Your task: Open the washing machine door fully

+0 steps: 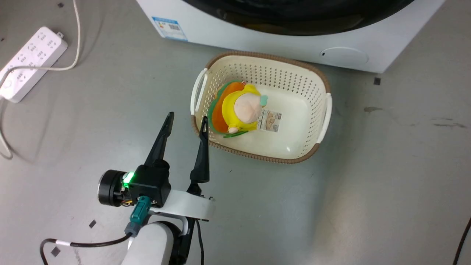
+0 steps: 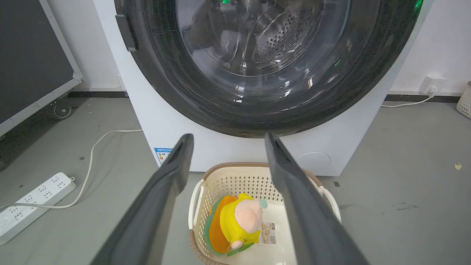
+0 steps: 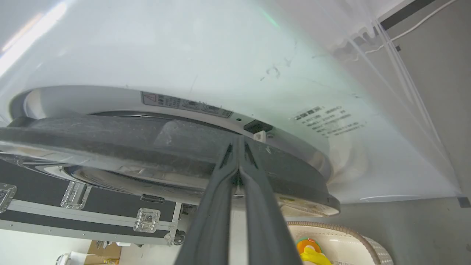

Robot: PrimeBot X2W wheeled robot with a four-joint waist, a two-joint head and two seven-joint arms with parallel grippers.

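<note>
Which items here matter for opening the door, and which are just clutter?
Job: washing machine door; washing machine; right tool, at the door's rim.

Clutter: basket; plush toy inside it; power strip; black case; left tool, open over the floor.

At twelve o'clock in the head view, the washing machine (image 1: 257, 40), standing on the floor. Just before it, the basket (image 1: 265, 56), holding the plush toy (image 1: 243, 108) in its nine o'clock half. At ten o'clock, well apart, the power strip (image 1: 31, 60) on the floor. At seven o'clock, the left gripper (image 1: 187, 116), fingers spread, tips near the basket's nine o'clock rim. In the right wrist view, the right gripper (image 3: 239, 147), fingertips together against the edge of the washing machine door (image 3: 110, 140), which stands off the machine's front.
</note>
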